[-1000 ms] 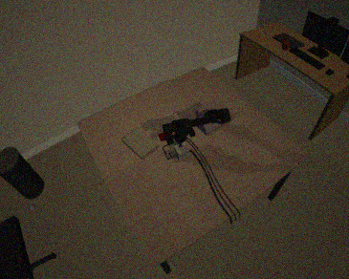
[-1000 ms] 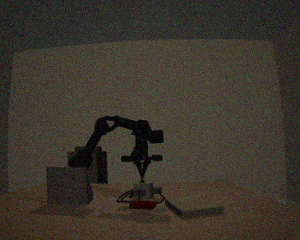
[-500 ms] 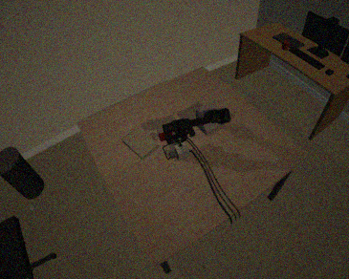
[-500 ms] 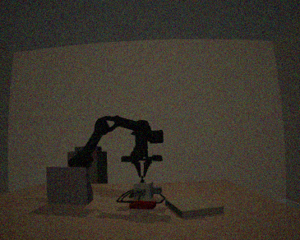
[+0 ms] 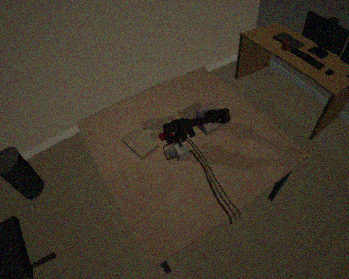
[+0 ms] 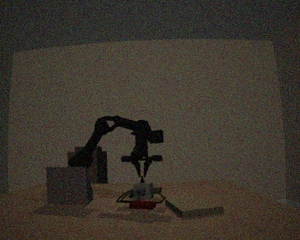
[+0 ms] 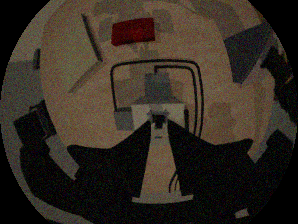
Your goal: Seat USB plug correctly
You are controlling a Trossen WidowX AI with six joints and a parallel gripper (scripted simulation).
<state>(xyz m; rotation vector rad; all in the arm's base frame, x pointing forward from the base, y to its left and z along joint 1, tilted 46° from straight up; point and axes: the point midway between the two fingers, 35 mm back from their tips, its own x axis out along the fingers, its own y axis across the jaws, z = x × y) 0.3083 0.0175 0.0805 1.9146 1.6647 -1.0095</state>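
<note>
The pale power cube (image 6: 144, 187) (image 7: 141, 111) stands under my gripper, with grey plugs and dark cables at its sides. The small dark USB plug (image 7: 159, 120) (image 6: 142, 180) stands up from the cube's top. My gripper (image 7: 159, 124) (image 6: 142, 176) points straight down over it. The fingers are slightly open, with a narrow gap between them, and the tips stand on either side of the plug's upper end. How deep the plug sits and which way round it is cannot be made out in the dim, grainy views.
A red block (image 7: 133, 31) (image 6: 142, 205) lies near the cube. A flat pale slab (image 5: 141, 143) (image 6: 204, 212) lies to one side. A grey box (image 6: 68, 185) (image 7: 246, 52) stands by the arm's base. Black cables (image 7: 152, 61) (image 5: 209, 177) loop around the cube and run across the table (image 5: 146, 201).
</note>
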